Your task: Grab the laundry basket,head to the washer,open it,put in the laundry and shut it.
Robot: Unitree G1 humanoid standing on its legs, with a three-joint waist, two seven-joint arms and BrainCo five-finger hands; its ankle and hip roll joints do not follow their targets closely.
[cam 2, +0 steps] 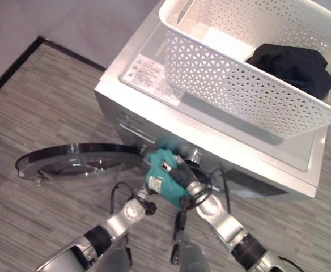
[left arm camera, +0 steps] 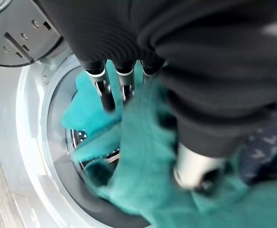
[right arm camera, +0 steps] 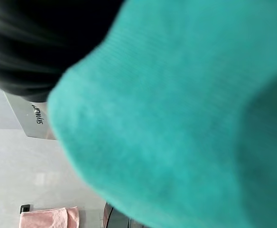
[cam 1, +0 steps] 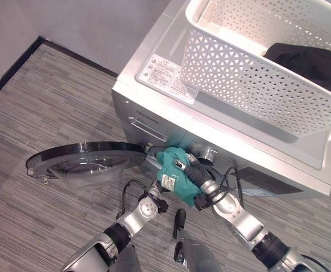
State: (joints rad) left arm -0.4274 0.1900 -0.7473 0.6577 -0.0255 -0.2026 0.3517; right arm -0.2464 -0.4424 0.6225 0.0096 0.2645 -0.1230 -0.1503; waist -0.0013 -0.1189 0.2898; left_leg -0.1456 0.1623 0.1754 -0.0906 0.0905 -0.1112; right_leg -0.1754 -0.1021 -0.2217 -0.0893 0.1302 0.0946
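A teal garment point(cam 1: 174, 177) hangs bunched at the mouth of the silver washer point(cam 1: 154, 122), whose round door point(cam 1: 86, 161) is swung open to the left. My right hand point(cam 1: 192, 173) comes in from the lower right, its fingers curled into the cloth. From underneath, my left hand point(left arm camera: 124, 88) reaches up with straight fingers against the teal cloth at the drum's rim point(left arm camera: 32, 142). On top of the washer stands the white laundry basket point(cam 1: 239, 73), and a black garment point(cam 1: 310, 62) lies inside it.
The open door juts out over the grey striped floor point(cam 1: 46, 102) on the left. A grey wall with a dark skirting line point(cam 1: 18, 62) runs behind. A pink cloth point(right arm camera: 48, 217) lies on a pale surface in the right wrist view.
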